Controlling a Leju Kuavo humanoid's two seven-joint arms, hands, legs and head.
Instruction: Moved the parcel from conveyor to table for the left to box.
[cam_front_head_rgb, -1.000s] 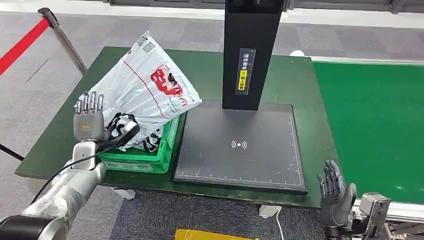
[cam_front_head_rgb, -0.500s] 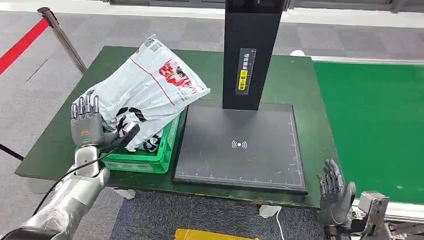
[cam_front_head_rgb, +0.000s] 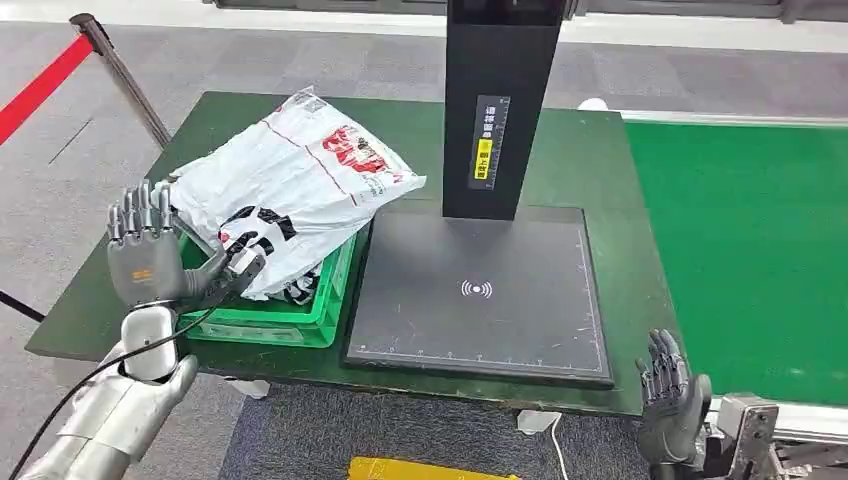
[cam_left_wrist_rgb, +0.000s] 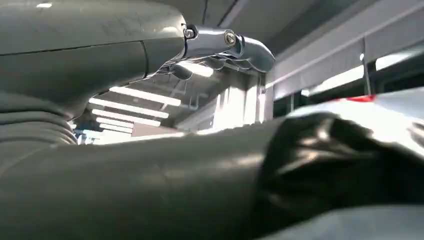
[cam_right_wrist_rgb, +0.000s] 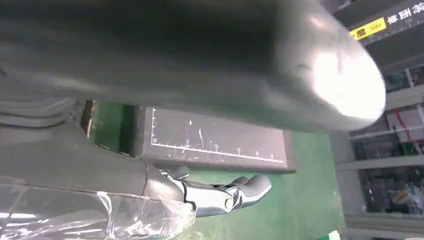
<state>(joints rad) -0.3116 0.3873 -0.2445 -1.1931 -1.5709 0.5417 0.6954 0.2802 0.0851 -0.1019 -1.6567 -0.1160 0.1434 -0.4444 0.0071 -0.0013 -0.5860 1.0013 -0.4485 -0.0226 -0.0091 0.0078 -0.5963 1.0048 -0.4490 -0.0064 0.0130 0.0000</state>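
White plastic parcel (cam_front_head_rgb: 290, 190) is lying tilted across the green crate (cam_front_head_rgb: 300, 305), left of frame centre. Left hand (cam_front_head_rgb: 150, 260) is hovering just beside it, fingers spread, gripping nothing. Right hand (cam_front_head_rgb: 672, 400) is hanging open, lower right, off the table (cam_front_head_rgb: 640, 270).

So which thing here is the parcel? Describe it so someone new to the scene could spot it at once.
Start at the dark green table with the tall black post rising from a flat black scanning pad. Beside the pad sits a bright green crate. The parcel is the crinkled white plastic bag with red and black print, lying across the crate, the only soft white item there.
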